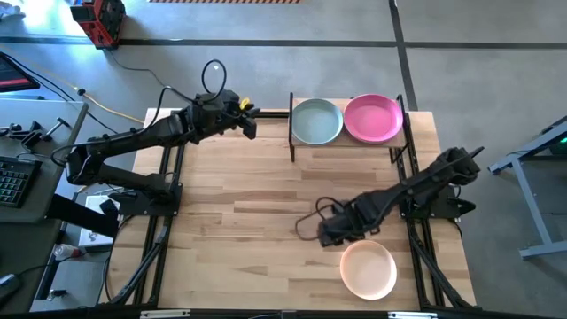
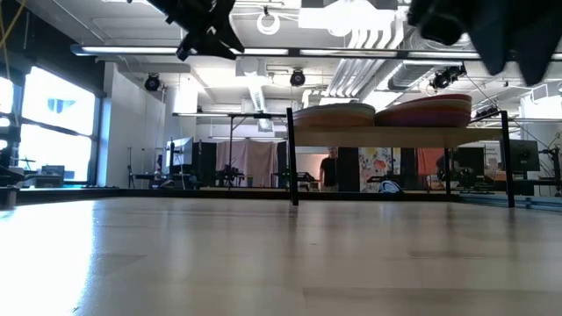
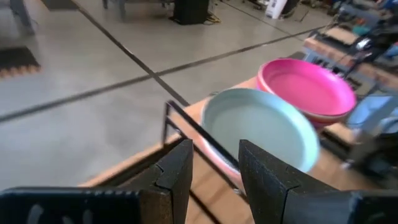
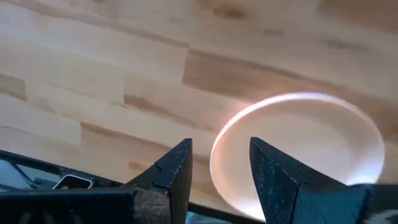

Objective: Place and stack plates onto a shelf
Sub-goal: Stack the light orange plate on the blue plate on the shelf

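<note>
Premises: open industrial lab or workshop. Evidence: polished grey concrete floor, exposed white ceiling ducts upper centre, black computer keyboard far left.

Two stacks of plates sit side by side on the shelf at the far end of the table: a grey-teal plate on top on the left & a magenta plate on top on the right. A peach plate lies alone at the near right of the table. The right gripper hangs just by its far left edge. The left gripper is just left of the shelf.
</note>
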Controlling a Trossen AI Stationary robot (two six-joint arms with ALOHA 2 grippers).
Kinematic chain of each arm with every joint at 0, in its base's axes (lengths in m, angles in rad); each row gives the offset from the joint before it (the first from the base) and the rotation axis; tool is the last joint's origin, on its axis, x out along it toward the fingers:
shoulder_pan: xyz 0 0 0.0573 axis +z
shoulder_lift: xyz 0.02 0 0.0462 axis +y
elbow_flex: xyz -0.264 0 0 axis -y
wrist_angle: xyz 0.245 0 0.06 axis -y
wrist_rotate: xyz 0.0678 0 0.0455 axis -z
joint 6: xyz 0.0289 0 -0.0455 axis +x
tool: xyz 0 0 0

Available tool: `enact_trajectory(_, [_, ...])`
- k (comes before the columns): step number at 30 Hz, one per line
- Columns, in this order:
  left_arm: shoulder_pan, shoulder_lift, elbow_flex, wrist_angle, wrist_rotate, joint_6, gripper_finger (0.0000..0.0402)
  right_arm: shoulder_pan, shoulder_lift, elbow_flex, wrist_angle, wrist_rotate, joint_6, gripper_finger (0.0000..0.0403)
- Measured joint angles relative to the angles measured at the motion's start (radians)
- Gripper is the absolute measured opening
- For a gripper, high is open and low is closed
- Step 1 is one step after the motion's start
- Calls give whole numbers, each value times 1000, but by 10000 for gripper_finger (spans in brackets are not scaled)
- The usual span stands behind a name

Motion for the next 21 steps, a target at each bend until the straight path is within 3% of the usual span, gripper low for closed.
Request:
enact_trajectory(12, [-23,0,0,-14,60,-31,118,170,0,-91,208,64,343,138])
enact_trajectory(21, [-23,0,0,-17,59,-31,118,234,2,-124,241,95,436,138])
